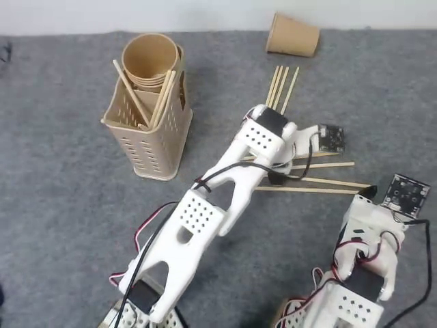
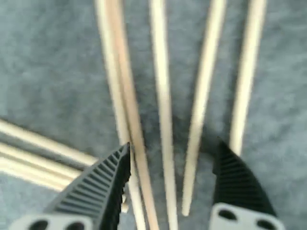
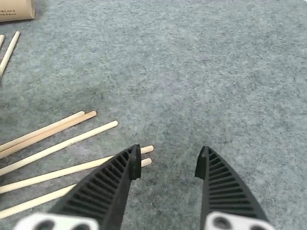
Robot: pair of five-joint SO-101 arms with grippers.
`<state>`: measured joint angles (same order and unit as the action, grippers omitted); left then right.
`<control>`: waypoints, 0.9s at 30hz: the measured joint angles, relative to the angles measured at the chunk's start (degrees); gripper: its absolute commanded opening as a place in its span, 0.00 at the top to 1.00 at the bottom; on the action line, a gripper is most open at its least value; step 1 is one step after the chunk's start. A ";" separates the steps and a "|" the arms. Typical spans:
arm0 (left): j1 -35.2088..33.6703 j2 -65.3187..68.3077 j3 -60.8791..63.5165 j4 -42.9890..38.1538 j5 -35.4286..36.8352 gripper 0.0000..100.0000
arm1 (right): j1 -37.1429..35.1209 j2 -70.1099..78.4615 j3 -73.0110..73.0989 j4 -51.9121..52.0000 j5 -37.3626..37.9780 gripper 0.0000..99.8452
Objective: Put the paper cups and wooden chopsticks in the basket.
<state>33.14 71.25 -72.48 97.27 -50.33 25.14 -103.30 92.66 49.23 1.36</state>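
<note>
From above, the left arm stretches across the grey felt-covered table (image 1: 68,225), its claw held down over a fan of pale wooden chopsticks (image 1: 281,85). The beige perforated plastic basket (image 1: 147,133) stands well off to that claw's side, with stacked brown paper cups (image 1: 150,58) and a few sticks inside. One loose paper cup (image 1: 292,34) lies on its side beyond the claw.

At the left wrist, the left claw (image 2: 172,148) is spread wide, with about three sticks between its fingers and others just outside. This count is what the arm's own body hides from above. I'd worry it pinches an uneven bundle and one slides out on the way, or that a finger lands on a stick and rolls it away.

At the right wrist, the right claw (image 3: 170,155) gapes empty over bare felt. The ends of the crosswise chopsticks (image 3: 72,167) lie just beside one finger.
</note>
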 measured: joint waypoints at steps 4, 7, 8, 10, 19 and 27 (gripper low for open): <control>0.62 0.44 -1.14 1.49 -0.79 0.93 | 0.00 0.00 0.00 0.00 0.00 0.80; 1.05 0.44 -1.14 2.11 -0.79 0.94 | 0.00 0.00 0.00 0.00 0.00 0.80; 1.05 0.53 -1.14 2.11 -0.79 0.95 | 0.00 0.00 0.00 0.00 0.00 0.80; 1.05 0.53 -1.14 2.11 -0.79 0.95 | 0.00 0.00 0.00 0.00 0.18 0.80; 2.11 0.53 -0.18 2.02 -0.97 0.99 | 0.00 0.00 0.00 0.00 0.18 0.80; 3.34 -5.01 0.26 2.02 6.42 0.99 | 0.00 0.00 0.00 0.00 0.18 0.80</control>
<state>36.48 66.24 -72.22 99.30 -43.91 25.14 -103.30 92.66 49.23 1.54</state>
